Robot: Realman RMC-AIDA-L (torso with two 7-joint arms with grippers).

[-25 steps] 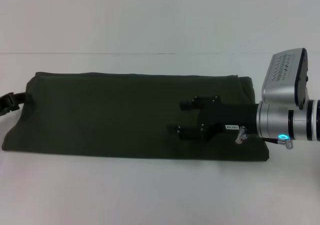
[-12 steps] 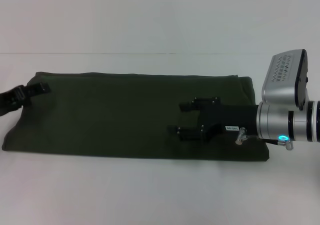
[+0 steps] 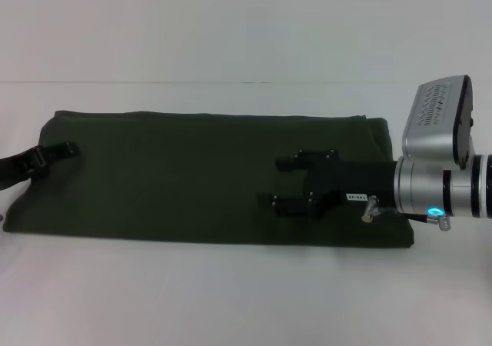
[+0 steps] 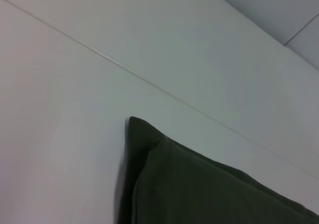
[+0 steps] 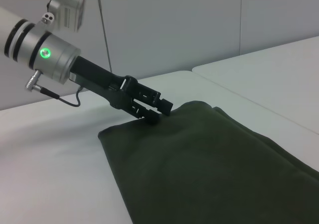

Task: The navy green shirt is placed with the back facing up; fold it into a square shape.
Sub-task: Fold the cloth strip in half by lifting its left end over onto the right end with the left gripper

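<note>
The white worktop [image 3: 231,300] carries the shirt [image 3: 192,177], which lies across its middle as a long dark green band, already folded lengthwise, its plain side up. It stretches from the robot's left edge of the head view on beneath the right hand to the right arm's wrist. In the left wrist view one corner of the shirt [image 4: 149,149] shows a doubled layer, a narrow lower edge sticking out past the upper fold, flat on the worktop.

The right arm reaches in from the right, its silver wrist over the shirt's right end. The right hand [image 3: 280,181] hovers over the right half of the cloth, its two black fingers spread wide with nothing between them. It has not moved over the last second.

The left hand [image 3: 48,158] is at the shirt's left end, near the far corner. A second ago only its tip showed at the cloth's edge; half a second ago it reached farther in and sat a little higher; now it is just as far in, but lower in the picture. The right wrist view shows the left hand [image 5: 152,108] with its fingertips down at that corner, the fingers wide open, so they do not pinch the cloth.
</note>
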